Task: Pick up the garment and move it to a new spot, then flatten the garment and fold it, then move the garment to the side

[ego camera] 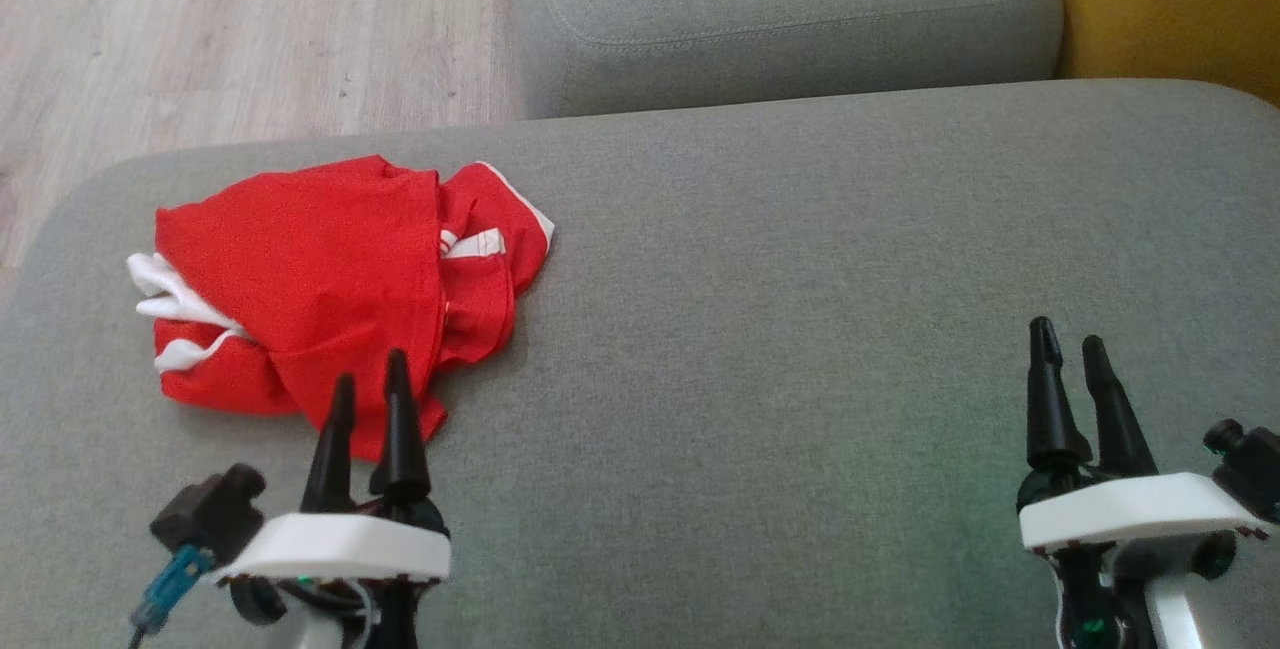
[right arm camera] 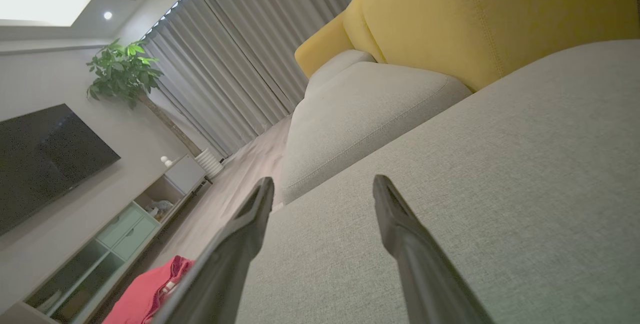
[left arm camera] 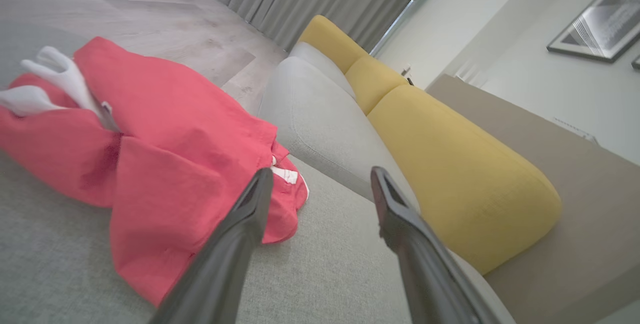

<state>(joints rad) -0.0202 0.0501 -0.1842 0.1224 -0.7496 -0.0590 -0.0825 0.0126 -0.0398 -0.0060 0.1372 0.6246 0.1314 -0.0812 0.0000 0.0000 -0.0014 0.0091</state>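
Currently the garment [ego camera: 320, 259] lies crumpled on the left part of the grey seat [ego camera: 800, 329], near its far left corner. It is red with white trim, and white cords [ego camera: 150, 274] stick out at its left edge. The fabric is bunched in overlapping layers.

Left gripper [ego camera: 370, 374]: lower left of the head view, fingers pointing away from the robot. The jaws stand spread. In the head view the fingertips overlap the near edge of the garment; whether they touch the fabric cannot be told. In the left wrist view one finger lies across the garment's near lobe and the other lies over bare seat. Grey seat fabric shows in the gap between them.

Right gripper [ego camera: 1067, 334]: lower right of the head view, over bare seat, well apart from the garment. The jaws stand spread. In the right wrist view grey seat fabric shows between the fingers. The garment appears small at the bottom left of that view, beside the left finger.

Surroundings: a second grey cushion [ego camera: 780, 19] adjoins the seat on the far side. Yellow cushions [left arm camera: 450, 164] line the sofa back. A pale wood floor [ego camera: 200, 29] lies beyond the seat on the left. Grey curtains [right arm camera: 240, 54], a plant [right arm camera: 120, 69], a dark screen [right arm camera: 40, 154] and a low cabinet [right arm camera: 125, 224] stand across the room.
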